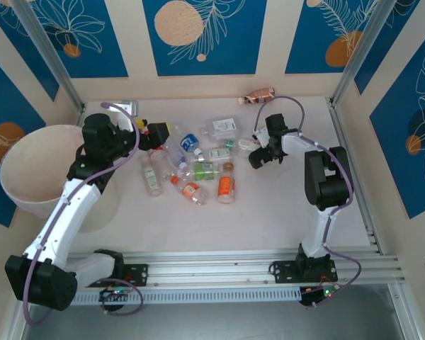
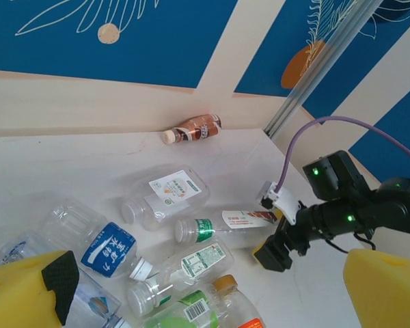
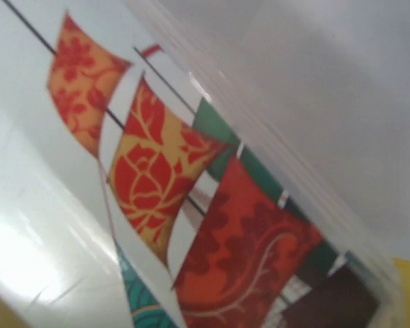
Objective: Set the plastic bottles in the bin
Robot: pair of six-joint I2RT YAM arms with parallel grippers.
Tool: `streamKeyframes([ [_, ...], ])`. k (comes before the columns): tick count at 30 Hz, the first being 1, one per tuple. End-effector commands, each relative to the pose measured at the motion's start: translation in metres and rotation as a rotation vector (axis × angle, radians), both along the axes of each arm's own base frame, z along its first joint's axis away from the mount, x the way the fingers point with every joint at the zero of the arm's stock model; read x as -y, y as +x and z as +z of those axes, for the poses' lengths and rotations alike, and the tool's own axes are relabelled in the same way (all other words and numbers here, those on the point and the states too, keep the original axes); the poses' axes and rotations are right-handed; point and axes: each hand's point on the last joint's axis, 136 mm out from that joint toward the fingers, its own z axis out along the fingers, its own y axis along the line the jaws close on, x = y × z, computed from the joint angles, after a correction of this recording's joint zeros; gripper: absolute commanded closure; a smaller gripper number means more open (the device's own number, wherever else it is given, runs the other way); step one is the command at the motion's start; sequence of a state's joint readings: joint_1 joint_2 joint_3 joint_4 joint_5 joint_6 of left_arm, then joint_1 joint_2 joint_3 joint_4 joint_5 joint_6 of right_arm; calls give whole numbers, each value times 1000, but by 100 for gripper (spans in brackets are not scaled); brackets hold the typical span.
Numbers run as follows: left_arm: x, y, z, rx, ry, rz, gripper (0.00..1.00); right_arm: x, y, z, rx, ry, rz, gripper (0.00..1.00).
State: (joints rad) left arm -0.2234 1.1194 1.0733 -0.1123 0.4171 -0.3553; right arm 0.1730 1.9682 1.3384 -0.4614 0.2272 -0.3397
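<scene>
Mid-surface (image 1: 269, 205), plastic bottles (image 1: 198, 166) lie scattered in a loose cluster. Bin (image 1: 28, 173) sits at the left side, beside the left arm. One brown bottle (image 1: 258, 95) lies apart, against the far wall. Left jaws spread wide, nothing between them, over the cluster's left end. Right jaws also wide, at the cluster's right side, right up against a floral-label bottle (image 3: 178, 178). Can't tell if they touch it.

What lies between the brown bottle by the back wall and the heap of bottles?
Nothing: just bare table, as the left wrist and top views show.
</scene>
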Motion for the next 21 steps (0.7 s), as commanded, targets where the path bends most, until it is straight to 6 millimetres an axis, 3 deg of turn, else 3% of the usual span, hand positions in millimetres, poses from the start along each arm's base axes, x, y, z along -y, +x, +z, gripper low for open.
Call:
streamKeyframes([
  [1, 3, -6, 8, 51, 17, -11, 0, -14, 5, -4, -21, 35, 145, 0],
  [4, 1, -7, 9, 54, 18, -7, 0, -23, 1, -13, -46, 54, 182, 4],
  [8, 3, -7, 8, 64, 19, -16, 0, -37, 3, -18, -1, 83, 242, 18],
  [11, 5, -6, 8, 55, 14, -28, 0, -40, 7, -13, 32, 73, 244, 18],
  [13, 7, -6, 4, 42, 10, -40, 0, -39, 11, -2, 69, 81, 212, 16],
  [16, 8, -6, -1, 26, 14, -36, 0, -22, 23, 18, 142, 77, 72, 12],
  [18, 7, -5, -4, 17, 19, -30, 0, -13, 25, 39, 160, 111, -44, 7],
  [21, 5, -3, -7, 6, 25, -15, 0, -23, 13, 79, 199, 275, -125, 1],
])
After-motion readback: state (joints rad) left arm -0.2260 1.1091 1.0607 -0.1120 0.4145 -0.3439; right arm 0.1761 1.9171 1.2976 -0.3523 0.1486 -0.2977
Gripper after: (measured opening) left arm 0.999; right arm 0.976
